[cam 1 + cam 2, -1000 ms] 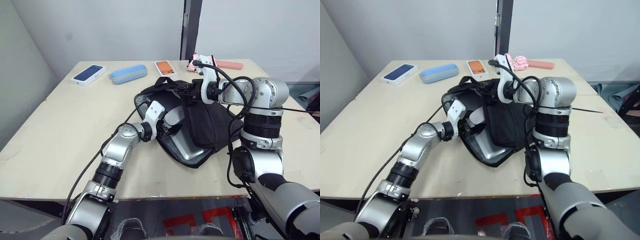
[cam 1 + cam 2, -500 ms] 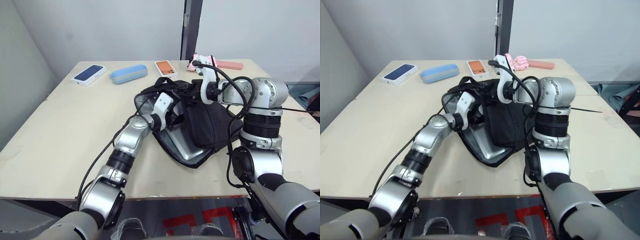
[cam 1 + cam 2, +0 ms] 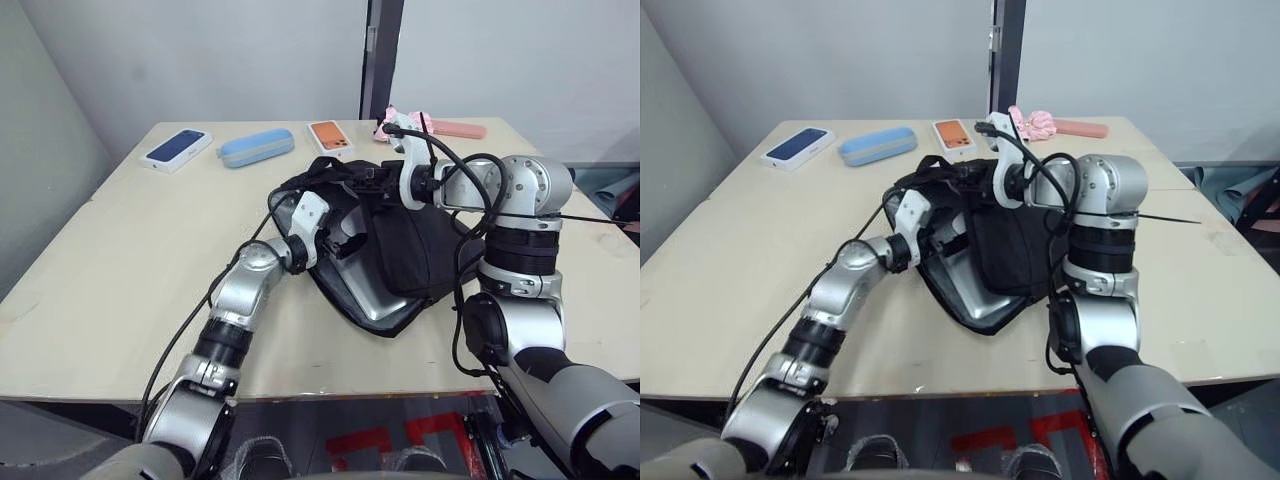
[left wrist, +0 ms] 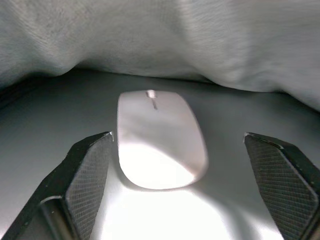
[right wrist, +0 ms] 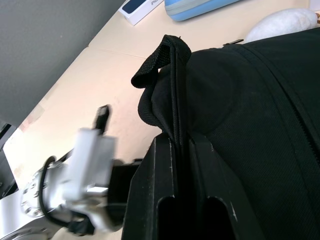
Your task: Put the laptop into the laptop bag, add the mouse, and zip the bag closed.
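The left pincer (image 4: 177, 195) is open around the mouse (image 4: 159, 138); the right pincer (image 5: 184, 200) pinches the laptop bag (image 3: 425, 245) strap, which may slip and shut the opening.

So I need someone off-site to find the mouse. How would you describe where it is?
Start at the black laptop bag in the middle of the table; its near side gapes open over the silver laptop. The mouse lies on the laptop inside, between the left gripper's open fingers. It is flat, smooth and white.
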`<state>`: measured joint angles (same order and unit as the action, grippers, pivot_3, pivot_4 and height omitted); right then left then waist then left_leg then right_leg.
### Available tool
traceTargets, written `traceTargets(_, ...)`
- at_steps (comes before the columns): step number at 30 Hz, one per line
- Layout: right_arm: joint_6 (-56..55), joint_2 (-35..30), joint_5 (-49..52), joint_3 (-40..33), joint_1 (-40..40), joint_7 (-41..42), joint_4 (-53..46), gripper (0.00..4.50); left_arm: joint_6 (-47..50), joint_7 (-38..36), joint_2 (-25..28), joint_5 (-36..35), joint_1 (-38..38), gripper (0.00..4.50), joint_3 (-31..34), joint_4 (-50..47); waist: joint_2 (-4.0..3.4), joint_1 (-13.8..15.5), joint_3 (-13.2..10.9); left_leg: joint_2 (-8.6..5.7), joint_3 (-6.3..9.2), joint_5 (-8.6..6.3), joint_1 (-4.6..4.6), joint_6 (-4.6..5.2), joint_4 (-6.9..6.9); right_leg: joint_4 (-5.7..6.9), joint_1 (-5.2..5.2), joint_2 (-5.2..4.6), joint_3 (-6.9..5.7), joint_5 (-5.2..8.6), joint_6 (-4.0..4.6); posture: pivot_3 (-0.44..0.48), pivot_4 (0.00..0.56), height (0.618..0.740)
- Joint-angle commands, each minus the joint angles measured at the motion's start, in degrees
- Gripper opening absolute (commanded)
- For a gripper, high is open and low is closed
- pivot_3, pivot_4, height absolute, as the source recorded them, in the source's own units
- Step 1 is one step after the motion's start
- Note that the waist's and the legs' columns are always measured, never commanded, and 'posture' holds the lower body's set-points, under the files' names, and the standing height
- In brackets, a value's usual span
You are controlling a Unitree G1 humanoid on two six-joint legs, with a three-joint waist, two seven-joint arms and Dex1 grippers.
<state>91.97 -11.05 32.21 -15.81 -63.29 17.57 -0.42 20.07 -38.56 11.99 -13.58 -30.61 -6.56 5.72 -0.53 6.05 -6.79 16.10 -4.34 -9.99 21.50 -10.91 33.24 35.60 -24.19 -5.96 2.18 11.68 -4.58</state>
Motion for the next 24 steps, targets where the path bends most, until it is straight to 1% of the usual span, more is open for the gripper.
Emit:
traceTargets(1, -2.5, -1.2, 1.0, -0.6, -1.8, 1.4, -1.1, 0.0, 6.0, -0.5, 4.6, -5.0, 3.0, 4.44, 5.0, -14.1, -0.01, -0.1, 0.0, 0.0, 0.0, 0.0, 0.01, 0.0, 0.01, -0.01, -0.02, 0.0, 0.0, 0.0, 0.0, 0.0, 0.15, 0.74)
traceTargets(2, -3.2, -1.7, 1.0, 0.6, -1.3, 2.0, -1.3, 0.0, 8.8, -1.4, 7.7, -6.9, 4.9, 4.44, 6.9, -17.9, -0.02, -0.3, 0.0, 0.0, 0.0, -0.01, 0.0, -0.01, 0.01, -0.03, -0.02, 0.0, 0.0, 0.01, 0.01, 0.0, 0.15, 0.74)
traceTargets(4, -4.9, -3.1, 0.9, 3.3, -0.5, 3.5, -1.7, 0.0, 13.6, -2.8, 12.2, -10.6, 7.2, 4.44, 9.9, -22.4, -0.03, -0.4, 0.0, 0.01, 0.0, -0.01, -0.01, -0.03, 0.0, -0.05, -0.08, 0.0, 0.0, 0.02, 0.03, 0.0, 0.15, 0.74)
traceTargets(7, -10.9, -8.2, 0.3, 13.1, 2.6, 9.5, -4.6, 0.0, 21.0, -5.8, 20.2, -17.4, 10.6, 4.44, 16.9, -25.3, -0.03, -0.4, 0.0, 0.01, -0.01, -0.01, -0.07, -0.05, 0.01, -0.07, -0.08, 0.0, -0.01, 0.05, 0.08, 0.0, 0.15, 0.74)
traceTargets(9, -15.0, -12.3, 1.0, 19.8, 5.0, 15.9, -7.9, 0.0, 23.2, -7.4, 25.3, -19.1, 12.7, 4.44, 21.2, -24.0, -0.04, -0.3, 0.0, 0.0, 0.0, -0.01, -0.1, -0.05, 0.03, -0.09, -0.07, 0.0, -0.02, 0.05, 0.07, 0.0, 0.15, 0.74)
traceTargets(10, -16.8, -13.9, 1.2, 22.0, 5.8, 18.5, -8.8, 0.0, 23.7, -7.8, 26.8, -19.5, 13.3, 4.44, 22.1, -23.5, -0.03, -0.4, 0.0, 0.01, 0.0, -0.01, -0.1, -0.05, 0.03, -0.1, -0.08, 0.0, -0.03, 0.04, 0.07, 0.0, 0.15, 0.74)
traceTargets(11, -18.9, -17.6, 2.1, 25.8, 7.7, 23.7, -12.3, 0.0, 24.1, -9.4, 30.2, -19.5, 15.1, 4.44, 24.1, -22.8, -0.04, -0.4, 0.0, 0.02, 0.0, -0.01, -0.09, -0.05, 0.03, -0.11, -0.08, 0.0, -0.04, 0.04, 0.06, 0.0, 0.15, 0.74)
traceTargets(12, -21.4, -20.8, 2.2, 28.8, 9.3, 28.0, -14.8, 0.0, 24.5, -10.4, 32.4, -19.8, 16.3, 4.44, 25.5, -22.5, -0.04, -0.4, 0.0, 0.02, 0.0, -0.01, -0.08, -0.05, 0.02, -0.14, -0.08, 0.0, -0.04, 0.04, 0.05, 0.0, 0.15, 0.74)
traceTargets(14, -25.8, -26.2, 1.8, 33.0, 12.2, 34.5, -18.3, 0.0, 24.5, -12.0, 35.8, -20.2, 17.9, 4.44, 27.7, -21.9, -0.04, -0.4, 0.0, 0.02, 0.0, -0.01, -0.09, -0.05, -0.07, -0.27, -0.05, 0.0, -0.09, 0.03, 0.05, 0.0, 0.15, 0.74)
traceTargets(16, -33.2, -30.0, -3.1, 37.5, 14.9, 37.6, -18.4, 0.0, 24.9, -13.1, 37.9, -21.1, 18.5, 4.44, 29.3, -20.5, -0.02, -0.5, 0.0, 0.04, 0.01, -0.02, -0.08, -0.05, -0.15, -0.36, -0.03, 0.0, -0.16, 0.03, 0.04, 0.0, 0.15, 0.74)
traceTargets(18, -38.7, -32.0, -6.6, 40.1, 16.5, 39.6, -17.6, 0.0, 23.2, -13.4, 38.6, -20.3, 18.6, 4.44, 29.3, -19.4, -0.02, -0.7, 0.0, 0.04, 0.01, -0.02, -0.06, -0.05, -0.11, -0.3, -0.03, 0.0, -0.16, 0.04, 0.06, 0.0, 0.15, 0.74)
traceTargets(20, -43.5, -32.6, -9.2, 41.2, 18.1, 40.8, -16.2, 0.0, 22.9, -13.1, 38.7, -20.2, 18.0, 4.44, 29.1, -18.6, -0.02, -0.8, 0.0, 0.04, 0.01, -0.01, -0.04, -0.04, 0.02, -0.17, -0.03, 0.0, -0.11, 0.35, 0.59, 0.0, 0.15, 0.74)
traceTargets(22, -47.1, -32.4, -10.8, 40.9, 19.6, 41.4, -14.2, 0.89, 23.4, -12.5, 38.1, -20.6, 16.6, 4.5, 28.4, -17.4, 0.0, -0.8, 0.0, 0.04, 0.01, 0.0, -0.06, -0.03, 0.16, 0.01, -0.03, -0.01, -0.05, 0.36, 0.62, 0.0, 0.15, 0.74)
traceTargets(23, -48.0, -32.2, -11.3, 40.5, 20.0, 41.6, -13.5, 1.15, 23.5, -12.3, 37.8, -20.8, 16.2, 4.5, 28.1, -17.0, 0.01, -0.9, 0.0, 0.04, 0.01, 0.0, -0.07, -0.03, 0.23, 0.08, -0.02, -0.01, -0.01, 0.36, 0.62, 0.0, 0.15, 0.74)
traceTargets(24, -48.2, -32.6, -10.8, 39.7, 20.2, 42.6, -13.7, 1.52, 23.7, -12.2, 37.5, -21.0, 15.7, 4.5, 27.7, -16.7, 0.01, -0.8, 0.0, 0.04, 0.01, 0.0, -0.08, -0.02, 0.28, 0.15, -0.03, -0.01, -0.01, 0.36, 0.63, 0.0, 0.15, 0.74)
